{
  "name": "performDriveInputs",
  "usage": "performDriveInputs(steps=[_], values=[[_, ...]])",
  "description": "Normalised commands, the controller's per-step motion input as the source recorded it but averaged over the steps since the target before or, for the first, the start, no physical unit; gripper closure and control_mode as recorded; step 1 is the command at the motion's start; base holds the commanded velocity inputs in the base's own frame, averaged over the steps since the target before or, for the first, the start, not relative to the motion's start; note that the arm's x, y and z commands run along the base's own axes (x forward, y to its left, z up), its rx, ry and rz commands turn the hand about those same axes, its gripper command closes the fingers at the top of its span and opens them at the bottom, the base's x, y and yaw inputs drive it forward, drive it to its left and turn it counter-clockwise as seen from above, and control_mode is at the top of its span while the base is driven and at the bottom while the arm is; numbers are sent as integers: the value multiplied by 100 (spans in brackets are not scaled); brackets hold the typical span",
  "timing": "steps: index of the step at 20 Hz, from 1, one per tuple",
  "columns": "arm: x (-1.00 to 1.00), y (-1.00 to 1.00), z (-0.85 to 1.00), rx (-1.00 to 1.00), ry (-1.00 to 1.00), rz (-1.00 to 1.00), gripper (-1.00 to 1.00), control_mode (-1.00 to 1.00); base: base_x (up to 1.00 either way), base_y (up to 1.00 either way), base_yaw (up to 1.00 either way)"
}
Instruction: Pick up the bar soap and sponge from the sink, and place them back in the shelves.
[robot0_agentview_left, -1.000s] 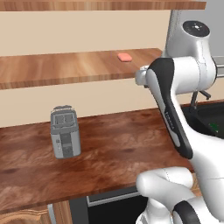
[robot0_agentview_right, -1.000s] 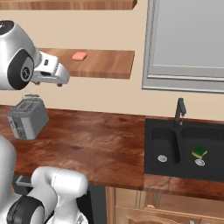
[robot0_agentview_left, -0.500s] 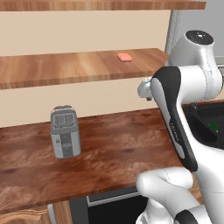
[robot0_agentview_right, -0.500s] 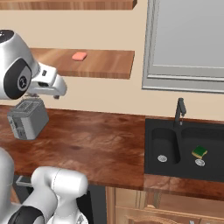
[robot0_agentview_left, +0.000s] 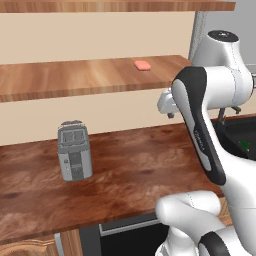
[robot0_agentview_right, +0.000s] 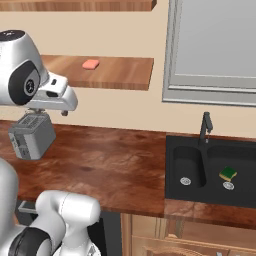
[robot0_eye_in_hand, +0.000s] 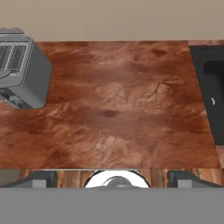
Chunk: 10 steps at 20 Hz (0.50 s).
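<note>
I see my gripper (robot0_eye_in_hand: 112, 179) spread wide and holding nothing, over bare counter (robot0_eye_in_hand: 122, 109). The sponge (robot0_agentview_right: 228, 174), yellow with a green top, lies lower right in the sink (robot0_agentview_right: 212, 192), well apart from it. The pink bar soap (robot0_agentview_right: 90, 64) sits on the shelves (robot0_agentview_right: 120, 75), upper left. A toaster (robot0_eye_in_hand: 19, 72) stands at left.

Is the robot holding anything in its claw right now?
No. The end effector is open and empty above the counter.
</note>
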Motion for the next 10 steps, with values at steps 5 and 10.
performDriveInputs(steps=[5, 10], values=[[-14, 0, 0, 0, 13, 1, -100, -100, 0, 0, 0], [-18, 0, 0, 0, 4, 0, -100, 100, -5, 0, 0]])
